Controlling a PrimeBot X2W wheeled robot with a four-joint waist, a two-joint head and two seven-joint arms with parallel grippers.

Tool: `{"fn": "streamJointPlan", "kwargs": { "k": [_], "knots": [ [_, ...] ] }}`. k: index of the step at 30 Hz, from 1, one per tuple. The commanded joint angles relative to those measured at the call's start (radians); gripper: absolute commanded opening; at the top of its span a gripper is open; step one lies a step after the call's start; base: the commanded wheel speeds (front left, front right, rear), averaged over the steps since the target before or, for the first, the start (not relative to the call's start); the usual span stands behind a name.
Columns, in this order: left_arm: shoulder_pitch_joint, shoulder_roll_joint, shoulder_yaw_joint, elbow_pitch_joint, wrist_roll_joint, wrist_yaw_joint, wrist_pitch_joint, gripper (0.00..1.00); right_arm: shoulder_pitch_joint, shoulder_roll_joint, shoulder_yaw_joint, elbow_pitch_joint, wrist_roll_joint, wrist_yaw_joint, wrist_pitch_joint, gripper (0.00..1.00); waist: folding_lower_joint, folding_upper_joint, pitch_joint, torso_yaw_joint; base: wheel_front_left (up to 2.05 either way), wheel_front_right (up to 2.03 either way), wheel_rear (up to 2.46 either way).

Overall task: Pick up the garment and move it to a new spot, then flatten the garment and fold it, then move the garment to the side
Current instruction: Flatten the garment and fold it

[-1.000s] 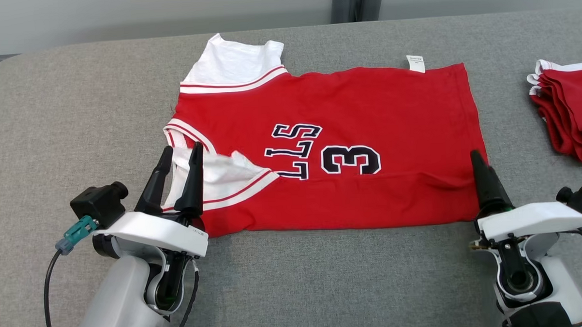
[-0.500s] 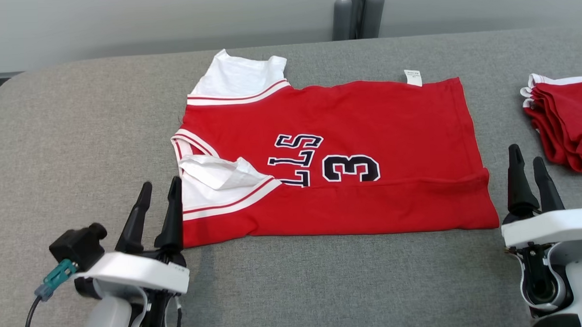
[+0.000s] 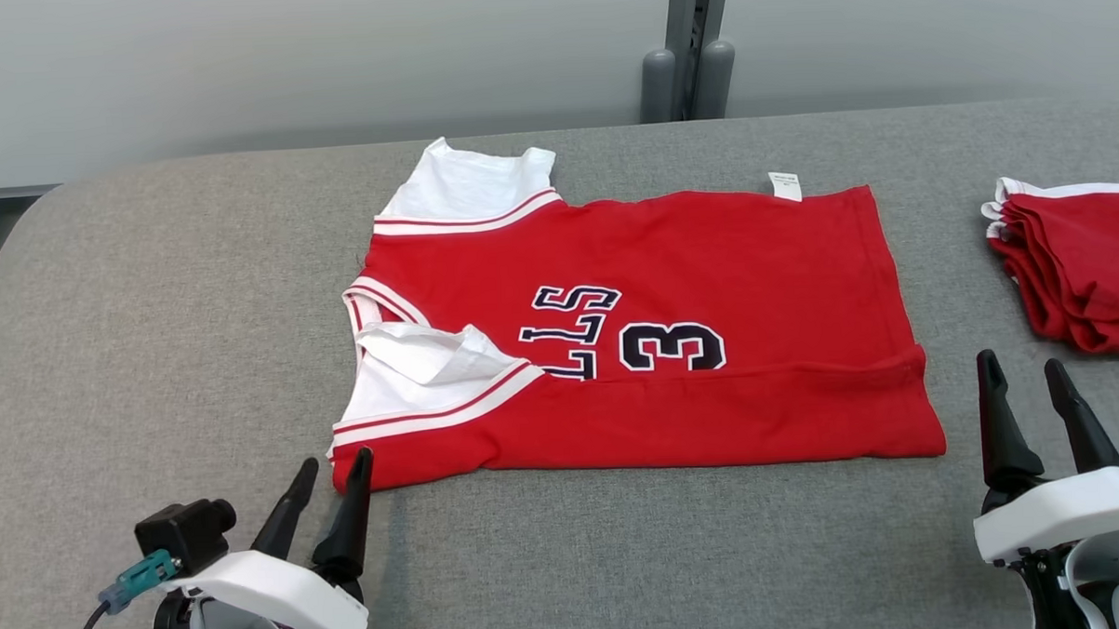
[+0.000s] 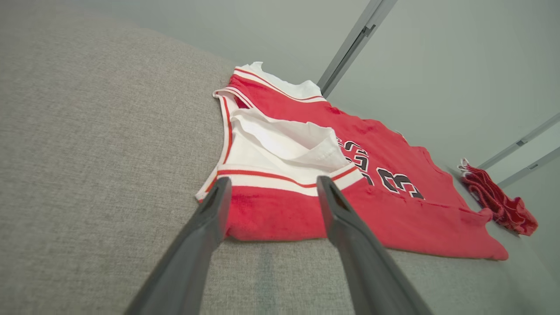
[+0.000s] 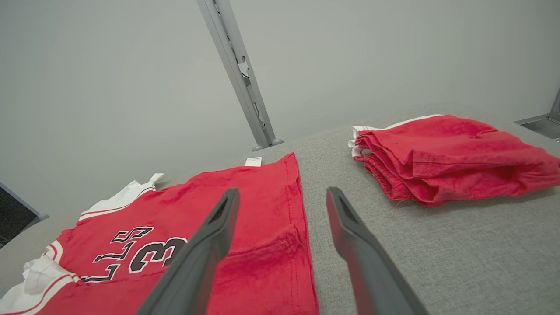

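A red jersey with white trim and a dark "3", the garment point(image 3: 708, 291) point(image 4: 407, 218) point(image 5: 245, 197), lies flat on the grey table, its near long edge folded over onto itself. My left gripper point(image 3: 335, 461) point(image 4: 271, 190) stands open just off the garment's near left corner, touching nothing. To the right of the garment's near right corner, my right gripper point(image 3: 1022, 365) point(image 5: 280, 194) is open too, over bare table.
A folded pile of red shorts point(image 3: 1079, 268) point(image 5: 450, 153) point(image 4: 498, 203) lies at the table's right. The grey table point(image 3: 150, 319) curves away at its far left corner. A grey post point(image 3: 690, 59) stands behind the far edge.
Both grippers have let go of the garment's near edge and drawn back toward me, the right one also shifting right. The fold stays in place. The head camera has tilted up.
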Motion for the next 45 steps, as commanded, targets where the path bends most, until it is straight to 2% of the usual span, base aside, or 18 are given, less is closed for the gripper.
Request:
{"fn": "streamJointPlan", "kwargs": {
  "k": [1, 9, 21, 22, 23, 25, 26, 35, 41, 45],
  "knots": [
    [0.005, 0.005, -0.001, 0.005, -0.008, 0.005, 0.008, 1.00, 0.008, -0.003, 0.002, -0.008, -0.001, 0.001, 0.005, 1.00, 0.0000, 0.0000, 0.000, -0.004, 0.00, 0.00, 0.00],
    [-0.033, 0.012, 0.004, 0.071, -0.014, 0.064, 0.072, 1.00, 0.021, -0.003, 0.030, -0.036, -0.031, 0.001, 0.030, 1.00, 0.0000, 0.0000, 0.024, -0.038, 0.00, 0.00, 0.00],
    [-0.087, 0.005, 0.025, 0.178, -0.052, 0.093, 0.118, 1.00, 0.006, -0.003, 0.049, -0.026, -0.036, 0.001, 0.034, 1.00, 0.0000, 0.0000, 0.072, -0.089, 0.00, 0.00, 0.00],
    [-0.089, 0.005, 0.024, 0.186, -0.053, 0.092, 0.117, 0.94, 0.006, -0.003, 0.050, -0.021, -0.040, 0.001, 0.038, 1.00, 0.0000, 0.0000, 0.073, -0.091, 0.00, 0.00, 0.00],
    [-0.092, 0.004, 0.024, 0.193, -0.054, 0.089, 0.113, 0.78, 0.006, -0.003, 0.051, -0.016, -0.041, 0.001, 0.042, 1.00, 0.0000, 0.0000, 0.075, -0.093, 0.00, 0.00, 0.00],
    [-0.100, 0.003, 0.021, 0.206, -0.050, 0.085, 0.106, 0.22, 0.004, -0.003, 0.053, -0.006, -0.039, 0.001, 0.043, 1.00, 0.0000, 0.0000, 0.079, -0.095, 0.00, 0.00, 0.00],
    [-0.104, 0.001, 0.019, 0.211, -0.048, 0.082, 0.103, 0.00, 0.002, -0.003, 0.054, 0.001, -0.039, 0.001, 0.042, 1.00, 0.0000, 0.0000, 0.080, -0.095, 0.00, 0.00, 0.00],
    [-0.133, -0.005, 0.004, 0.222, -0.036, 0.061, 0.063, 0.00, -0.013, -0.003, 0.059, 0.057, -0.044, 0.001, 0.040, 1.00, 0.0000, 0.0000, 0.080, -0.080, 0.00, 0.00, 0.00],
    [-0.128, 0.003, 0.002, 0.171, -0.028, 0.056, 0.035, 0.00, -0.036, -0.004, 0.060, 0.145, -0.053, 0.001, 0.060, 1.00, 0.0000, 0.0000, 0.076, -0.052, 0.00, 0.00, 0.00],
    [-0.109, 0.009, -0.003, 0.110, -0.019, 0.068, 0.027, 0.00, -0.062, -0.004, 0.056, 0.220, -0.066, 0.001, 0.065, 1.00, 0.0000, 0.0000, 0.076, -0.031, 0.00, 0.00, 0.00]
  ]
}}
